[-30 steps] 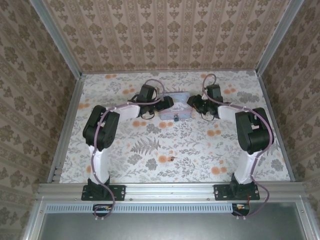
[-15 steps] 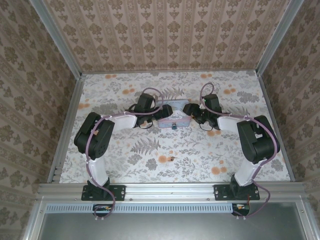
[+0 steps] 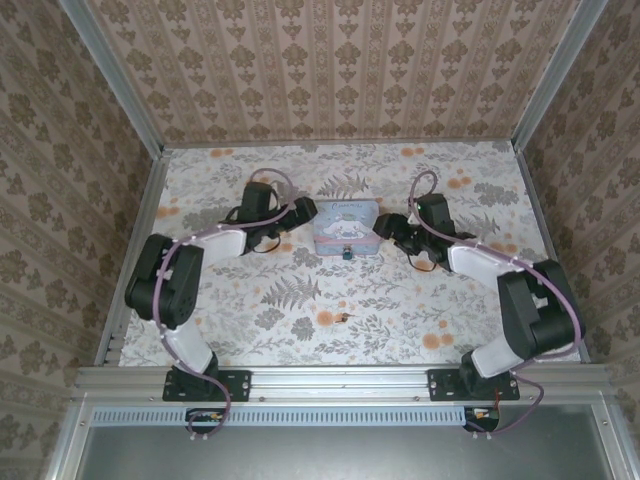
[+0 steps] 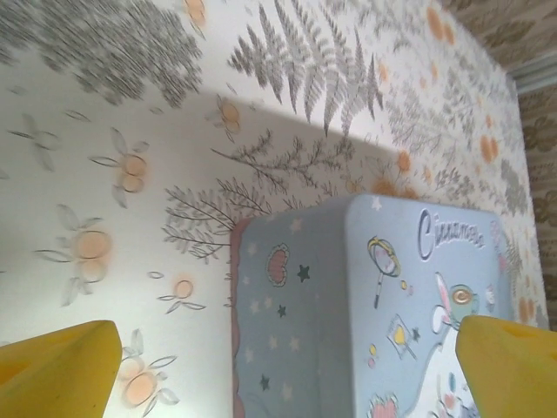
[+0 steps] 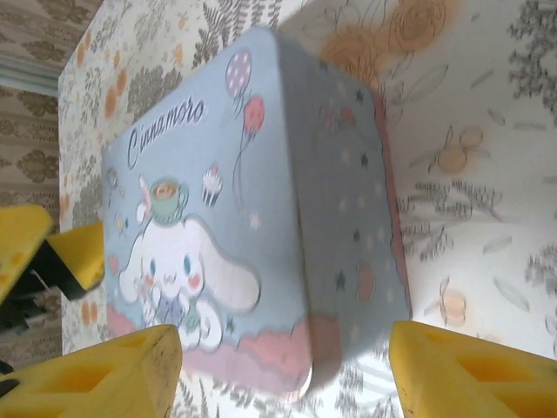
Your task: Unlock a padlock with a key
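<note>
Top external view: left fingers (image 4: pixel 61 366) and right fingers (image 5: pixel 470 374) both stand released beside the tin (image 3: pixel 346 220). The padlock (image 3: pixel 347 253) sits at its near side, mid-counter (image 3: pixel 420 300). The key (image 3: pixel 345 317) lies toward the near edge. Pinch your key's bow squarely, leaving the blade free.

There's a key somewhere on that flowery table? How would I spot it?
Start at the pale blue cartoon tin in the middle of the flower-printed table. Come straight toward the near edge, past the dark padlock at the tin's near side, to the key. It is a thin brownish-gold sliver, darker and narrower than the round orange blotches beside it.
</note>
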Action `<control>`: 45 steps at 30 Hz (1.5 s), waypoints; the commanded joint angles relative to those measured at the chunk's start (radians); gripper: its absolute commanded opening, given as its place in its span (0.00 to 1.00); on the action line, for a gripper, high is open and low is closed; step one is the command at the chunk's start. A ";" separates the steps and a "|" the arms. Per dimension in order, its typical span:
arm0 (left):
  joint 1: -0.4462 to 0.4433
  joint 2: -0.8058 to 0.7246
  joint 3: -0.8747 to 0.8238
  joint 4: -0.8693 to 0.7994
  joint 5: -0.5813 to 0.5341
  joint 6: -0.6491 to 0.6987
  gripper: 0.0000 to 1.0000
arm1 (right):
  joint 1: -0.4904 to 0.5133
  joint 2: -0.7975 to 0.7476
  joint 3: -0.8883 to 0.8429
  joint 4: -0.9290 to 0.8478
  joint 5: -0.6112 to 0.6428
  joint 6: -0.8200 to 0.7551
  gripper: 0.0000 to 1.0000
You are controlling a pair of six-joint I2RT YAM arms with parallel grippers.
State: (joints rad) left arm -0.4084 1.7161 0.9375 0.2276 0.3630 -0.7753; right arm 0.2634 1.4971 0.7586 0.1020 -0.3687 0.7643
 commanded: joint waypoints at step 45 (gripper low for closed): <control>0.074 -0.397 -0.270 -0.072 0.040 0.006 1.00 | 0.668 0.047 -0.070 -0.119 0.271 0.304 0.53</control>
State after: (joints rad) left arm -0.3408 1.3022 0.6815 0.1242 0.3779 -0.7673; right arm 0.9276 1.4830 0.6437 -0.1181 -0.1074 1.0554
